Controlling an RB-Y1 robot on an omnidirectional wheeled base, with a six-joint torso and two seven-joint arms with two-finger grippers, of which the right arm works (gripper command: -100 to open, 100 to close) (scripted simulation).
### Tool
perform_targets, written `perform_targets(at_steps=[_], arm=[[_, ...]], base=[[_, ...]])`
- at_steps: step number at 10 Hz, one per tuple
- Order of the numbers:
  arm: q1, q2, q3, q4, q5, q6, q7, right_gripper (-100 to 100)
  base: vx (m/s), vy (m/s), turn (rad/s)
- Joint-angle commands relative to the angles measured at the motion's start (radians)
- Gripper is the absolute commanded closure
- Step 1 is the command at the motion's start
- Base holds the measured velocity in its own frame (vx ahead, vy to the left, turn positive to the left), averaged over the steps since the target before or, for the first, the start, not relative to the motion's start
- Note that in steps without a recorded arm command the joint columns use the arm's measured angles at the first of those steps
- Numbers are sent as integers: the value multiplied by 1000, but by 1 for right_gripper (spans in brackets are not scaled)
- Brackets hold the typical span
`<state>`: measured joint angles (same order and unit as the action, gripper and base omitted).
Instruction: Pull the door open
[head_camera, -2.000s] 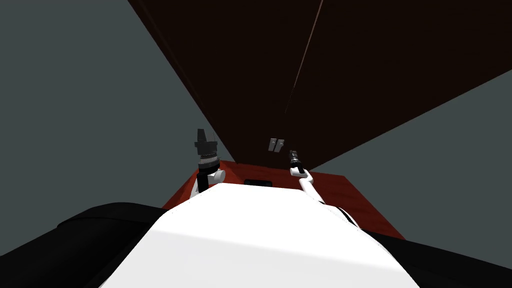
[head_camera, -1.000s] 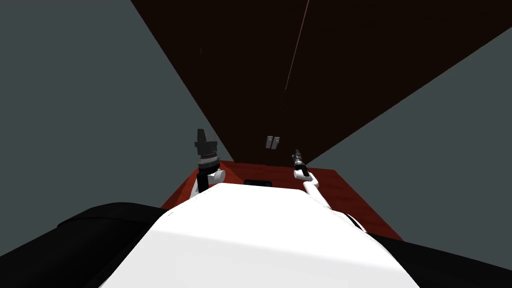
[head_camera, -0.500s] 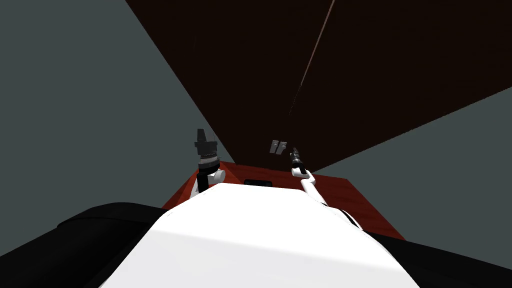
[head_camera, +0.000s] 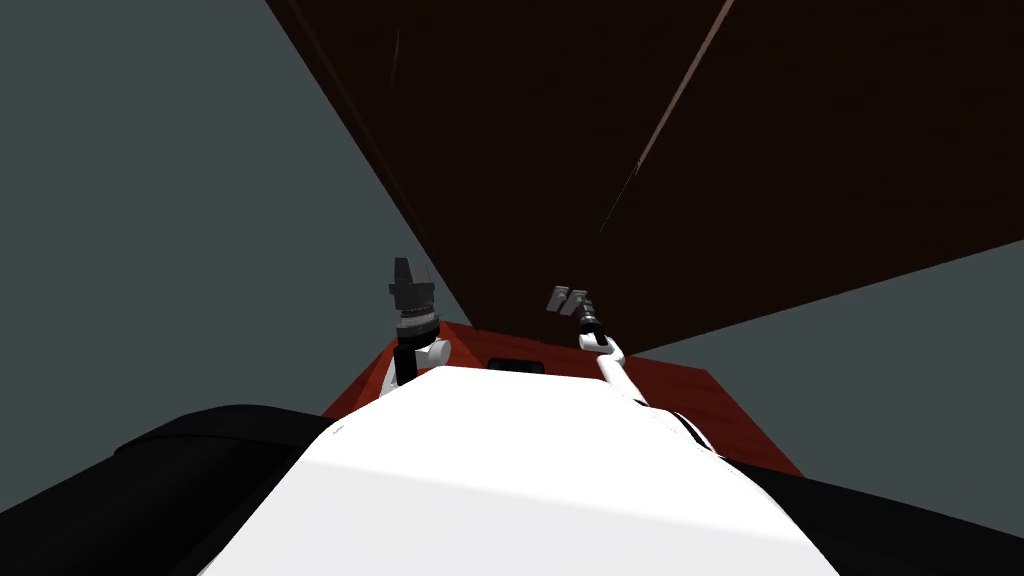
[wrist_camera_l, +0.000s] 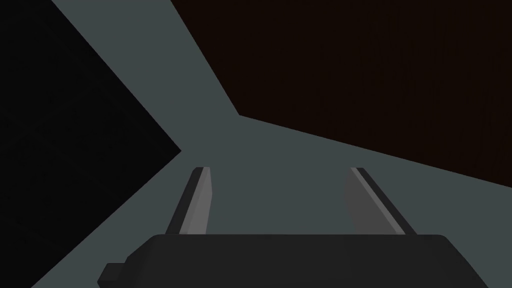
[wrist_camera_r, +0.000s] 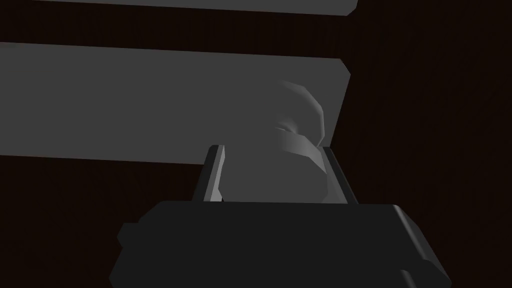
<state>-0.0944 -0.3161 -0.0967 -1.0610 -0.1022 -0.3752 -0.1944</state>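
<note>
Item: double door (head_camera: 500, 150), dark brown, plain face, two leaves.
Seam: a thin pale line (head_camera: 660, 130) between the leaves, running away above the right gripper.
Handle plates: two grey plates (head_camera: 566, 298) side by side at the seam, just ahead of the right gripper's tip.
Near plate: a broad grey band (wrist_camera_r: 125, 100) seen across the right wrist view, directly beyond the fingers.
Second plate: a narrower grey strip (wrist_camera_r: 200, 5) seen past the near plate, further from the hand.
Handle: a rounded grey piece (wrist_camera_r: 300, 130) standing out from the near plate, lying between the right fingers and against one of them.
Right gripper: (wrist_camera_r: 270, 150) reached forward to the door at the plates; also seen small in the head view (head_camera: 586, 312).
Right fingers: (wrist_camera_r: 216, 170) drawn in closer than an open spread and pressed on the sides of the handle.
Left gripper: (head_camera: 403, 268) held upright, well apart from the handle and off to the left of the door.
Left fingers: (wrist_camera_l: 197, 200) spread wide apart, nothing held between them.
Wall: flat grey (head_camera: 150, 200), flanking the door on both sides.
Floor: red-brown (head_camera: 690, 395), seen beneath both hands at the foot of the door.
</note>
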Motion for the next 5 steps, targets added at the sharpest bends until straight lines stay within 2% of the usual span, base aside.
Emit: perform_targets(at_steps=[1, 4, 5], arm=[[3, 0, -1, 2, 0, 1, 0, 100], [3, 0, -1, 2, 0, 1, 0, 100], [20, -14, -10, 9, -3, 3, -2, 100]], base=[[-27, -14, 18], [-9, -1, -1], [-110, -86, -92]])
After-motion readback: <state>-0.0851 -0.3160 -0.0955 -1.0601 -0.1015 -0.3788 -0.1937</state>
